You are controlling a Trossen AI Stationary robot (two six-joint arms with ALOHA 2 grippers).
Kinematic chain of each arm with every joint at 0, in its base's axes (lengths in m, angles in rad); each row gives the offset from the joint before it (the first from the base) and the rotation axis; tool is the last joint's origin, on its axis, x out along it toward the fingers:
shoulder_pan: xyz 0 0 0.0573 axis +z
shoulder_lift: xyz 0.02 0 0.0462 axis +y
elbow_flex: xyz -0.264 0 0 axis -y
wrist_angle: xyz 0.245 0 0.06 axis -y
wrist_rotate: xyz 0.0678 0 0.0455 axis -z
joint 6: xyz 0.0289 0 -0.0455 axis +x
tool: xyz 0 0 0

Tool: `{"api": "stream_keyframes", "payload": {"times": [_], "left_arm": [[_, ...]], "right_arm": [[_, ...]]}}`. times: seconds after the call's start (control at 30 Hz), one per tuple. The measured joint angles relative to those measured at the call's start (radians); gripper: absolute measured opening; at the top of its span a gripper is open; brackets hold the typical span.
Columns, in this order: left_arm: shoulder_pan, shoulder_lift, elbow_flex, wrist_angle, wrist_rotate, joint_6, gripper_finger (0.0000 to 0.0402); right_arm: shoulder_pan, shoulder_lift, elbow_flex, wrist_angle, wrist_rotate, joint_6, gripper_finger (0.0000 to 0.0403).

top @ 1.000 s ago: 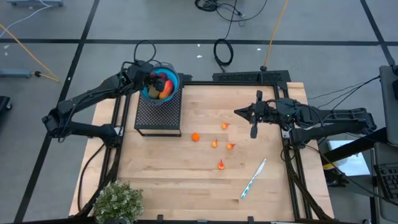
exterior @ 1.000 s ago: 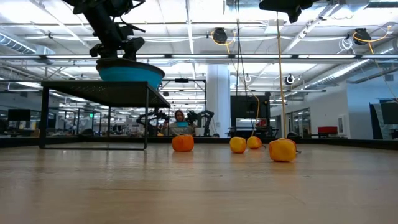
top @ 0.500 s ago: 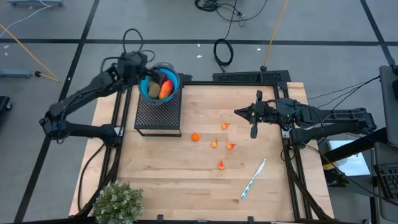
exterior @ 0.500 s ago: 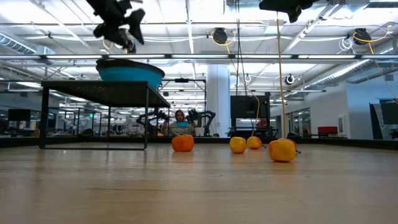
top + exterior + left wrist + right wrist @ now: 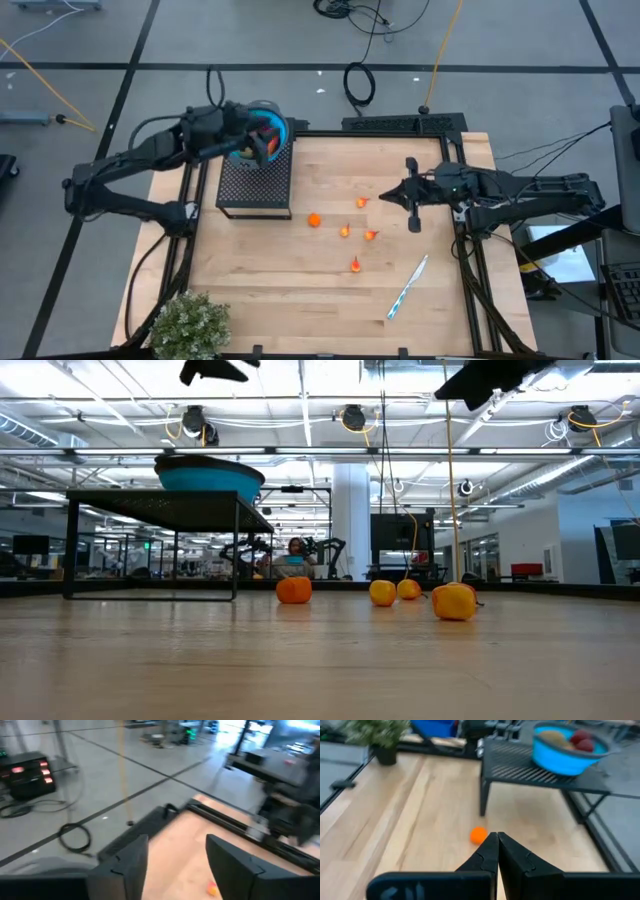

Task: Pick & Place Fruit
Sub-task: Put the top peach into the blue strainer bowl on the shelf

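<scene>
Below, wooden table (image 5: 300, 280) with scattered orange fruit (image 5: 314, 220), open-plan room beyond.

Two dark jointed arms (image 5: 130, 165), seemingly matte black, tapered pincer fingers (image 5: 512, 857)

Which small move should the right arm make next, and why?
Probably open the right gripper and lower it toward the orange fruit ahead. Its fingers are shut with nothing held, several small fruits still lie on the table, and the blue bowl already holds others.
</scene>
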Motion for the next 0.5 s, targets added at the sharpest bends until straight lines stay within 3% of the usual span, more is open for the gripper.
{"api": "stream_keyframes", "payload": {"times": [0.27, 0.5], "left_arm": [[-0.160, 0.000, 0.000, -0.018, 0.006, 0.024, 0.0118], [-0.261, 0.000, -0.003, -0.063, 0.023, 0.008, 0.0047]], "right_arm": [[0.000, 0.086, 0.000, -0.015, -0.108, -0.088, 0.0000], [0.000, 0.214, 0.000, -0.016, -0.105, -0.163, 0.0000]]}}
